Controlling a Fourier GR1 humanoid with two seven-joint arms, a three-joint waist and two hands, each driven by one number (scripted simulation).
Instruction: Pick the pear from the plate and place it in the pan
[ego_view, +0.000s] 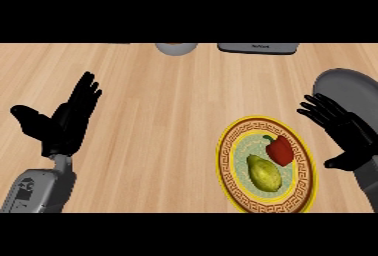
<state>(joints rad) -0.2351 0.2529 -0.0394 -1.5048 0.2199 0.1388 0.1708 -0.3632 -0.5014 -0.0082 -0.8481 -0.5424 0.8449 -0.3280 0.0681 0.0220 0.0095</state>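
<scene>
Right hand (345, 132): fingers (319, 111) spread and straight, holding nothing, hanging just beside the right rim of the plate (230, 172) and partly over the grey pan (354, 90).

Left hand (63, 122): also open, fingers up, resting at the left of the bench (170, 115), well apart from everything that matters here.

Pear (263, 172): lies on the plate, in its lower middle, untouched. From my right fingers it sits down and to the left. Long axis runs on a diagonal, narrow end toward upper left, broad end toward lower right. A red pepper (280, 150) lies just beside it on the upper right, between the pear and my right hand; cannot tell if they touch.

Judgement: right hand is the nearer by far, so it takes the pick. Approach should cross the pear's long axis and come in low of the pepper so as not to nudge it. Pan lies up and right of the plate.

Task not yet begun; pear not in hand.
</scene>
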